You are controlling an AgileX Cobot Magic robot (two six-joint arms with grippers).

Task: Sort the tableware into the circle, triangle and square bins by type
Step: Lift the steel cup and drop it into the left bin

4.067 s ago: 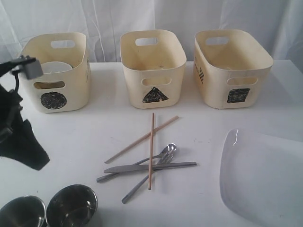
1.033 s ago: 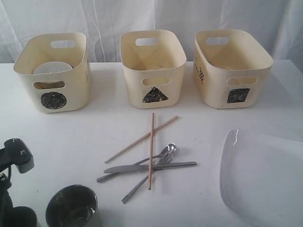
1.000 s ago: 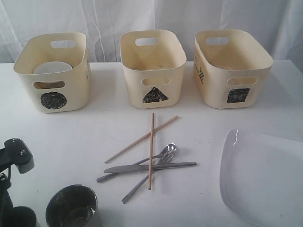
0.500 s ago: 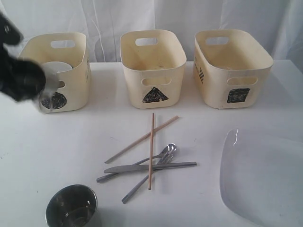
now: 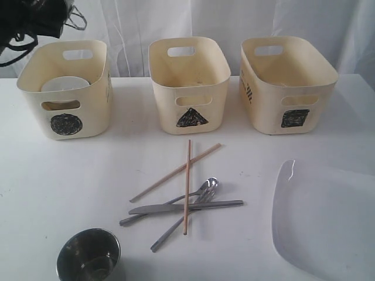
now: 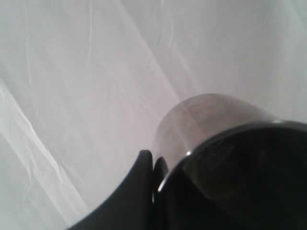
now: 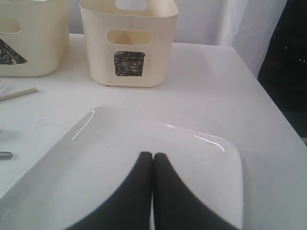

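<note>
One steel bowl is up in the air, pinched at its rim by the left hand; the fingers sit almost together because the wall between them is thin. The left arm is high, above and behind the circle bin, probably carrying the bowl over for a drop from above. A white bowl already sits inside that bin, so the steel one would land on or next to it, with a risk of clatter or a tilted landing.

The other steel bowl stands on the surface, well in front of the circle bin, not yet sorted. The triangle bin is just beside the circle bin, and the square bin is one further along. No contents can be made out in either.

Chopsticks, knife, spoon and fork lie crossed in one pile in front of the triangle bin, clear of the drop path. The plate lies far from the circle bin, in front of the square bin.

The right hand is pressed together, empty, hanging low over the plate. Nothing blocks the circle bin's opening.
</note>
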